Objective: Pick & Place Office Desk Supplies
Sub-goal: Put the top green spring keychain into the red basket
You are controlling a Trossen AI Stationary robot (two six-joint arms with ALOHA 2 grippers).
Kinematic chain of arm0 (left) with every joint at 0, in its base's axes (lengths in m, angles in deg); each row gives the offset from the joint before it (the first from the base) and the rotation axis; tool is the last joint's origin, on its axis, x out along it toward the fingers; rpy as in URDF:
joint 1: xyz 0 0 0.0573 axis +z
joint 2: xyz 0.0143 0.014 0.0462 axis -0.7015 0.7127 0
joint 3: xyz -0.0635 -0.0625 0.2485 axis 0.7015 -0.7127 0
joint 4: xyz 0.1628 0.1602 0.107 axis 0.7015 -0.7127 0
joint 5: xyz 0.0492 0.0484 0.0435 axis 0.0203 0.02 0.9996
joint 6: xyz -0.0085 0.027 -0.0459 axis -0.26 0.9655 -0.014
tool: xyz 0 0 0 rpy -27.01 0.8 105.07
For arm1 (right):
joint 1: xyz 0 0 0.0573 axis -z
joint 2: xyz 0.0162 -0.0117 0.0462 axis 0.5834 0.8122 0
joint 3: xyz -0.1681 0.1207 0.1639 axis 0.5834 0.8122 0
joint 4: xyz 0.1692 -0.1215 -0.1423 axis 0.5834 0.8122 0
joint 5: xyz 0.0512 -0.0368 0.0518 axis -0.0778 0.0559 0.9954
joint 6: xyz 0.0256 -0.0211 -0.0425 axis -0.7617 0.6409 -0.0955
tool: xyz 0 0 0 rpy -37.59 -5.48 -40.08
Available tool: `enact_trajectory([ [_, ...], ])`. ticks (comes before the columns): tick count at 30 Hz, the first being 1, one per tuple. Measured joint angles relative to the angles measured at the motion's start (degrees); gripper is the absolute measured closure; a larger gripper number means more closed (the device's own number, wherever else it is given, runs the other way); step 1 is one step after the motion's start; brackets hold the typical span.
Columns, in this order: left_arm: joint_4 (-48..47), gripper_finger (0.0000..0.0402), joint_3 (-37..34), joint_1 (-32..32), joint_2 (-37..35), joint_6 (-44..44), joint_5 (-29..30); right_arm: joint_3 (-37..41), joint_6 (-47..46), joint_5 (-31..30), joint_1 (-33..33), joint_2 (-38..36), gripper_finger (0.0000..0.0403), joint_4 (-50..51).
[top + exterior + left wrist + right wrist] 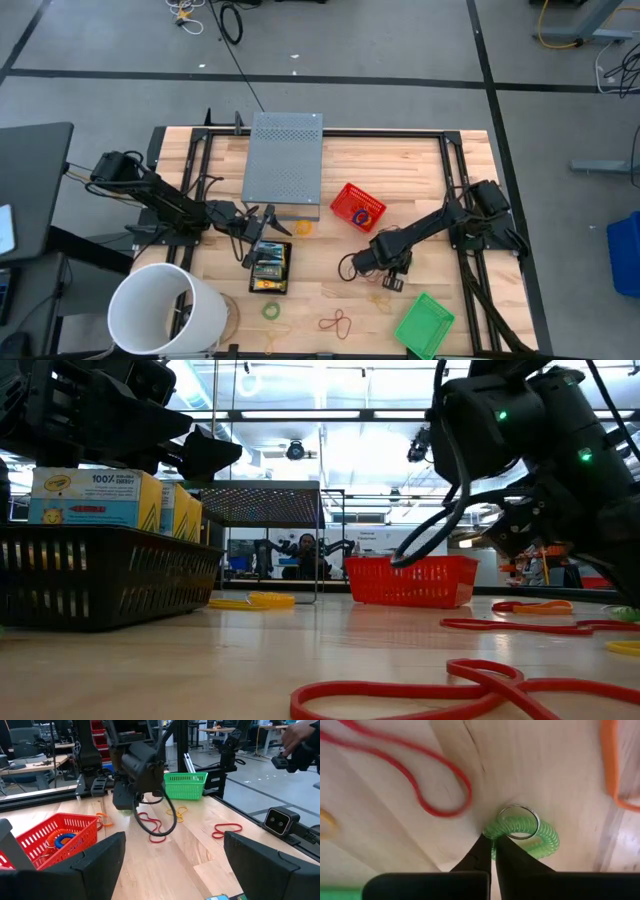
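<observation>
Your table (pixel 420 165) is a pale wooden slab framed by black rails, standing on a grey floor crossed with dark tape lines. Looking level across it, you see a bright lab with ceiling strip lights and a person seated far behind.

The big white bucket (pixel 160 308) sits at the near left corner, and a perforated grey metal box (pixel 285 155) sits far centre. Neither looks to be part of the sorting.

A black basket (pixel 270 268) near centre-left holds the yellow-and-green crayon boxes (pixel 95 498), apparently filed there already. A red basket (pixel 357 207) at centre holds a blue coil and an orange band, so it seems to take the loops. A green basket (pixel 424 322) lies near right.

Your left gripper (pixel 262 222) hangs just beyond the black basket with its fingers spread wide and nothing between them, so it looks parked.

Your right gripper (pixel 492 851) is down at the table right of centre, its fingertips pressed together on the edge of a green coil keyring (pixel 535 837) with a metal split ring, which still lies on the wood. I judge this a fresh pinch ahead of a lift.

Loose rubber bands are scattered along the near side: a red one (pixel 336 321), an orange one (pixel 612 765), and a green loop (pixel 270 312).
</observation>
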Motion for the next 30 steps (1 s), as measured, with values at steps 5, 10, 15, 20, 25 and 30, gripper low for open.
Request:
enact_trajectory([
  [5,0.0,0.0063,0.0,0.0,0.0,0.0,0.02,-3.18,-3.38,-3.71,-1.49,0.14,0.0397,1.39],
  [10,0.02,0.0063,0.0,0.0,0.0,0.0,0.04,-6.9,-8.0,-8.8,-3.02,0.16,0.0399,5.06],
  [15,0.02,0.0063,0.0,0.0,0.0,-0.01,0.23,-11.48,-12.67,-15.2,-4.39,0.16,0.0401,12.6],
  [20,0.04,0.0063,0.0,0.0,-0.02,-0.02,0.26,-16.24,-13.7,-21.27,-4.94,0.14,0.0401,19.26],
  [25,0.04,0.0063,0.0,0.0,-0.01,-0.02,0.26,-19.94,-10.54,-29.77,-3.13,0.1,0.0401,21.3],
  [30,0.04,0.0063,0.0,0.0,0.0,-0.02,0.27,-21.38,-3.81,-37.42,1.22,0.07,0.0401,19.92],
])
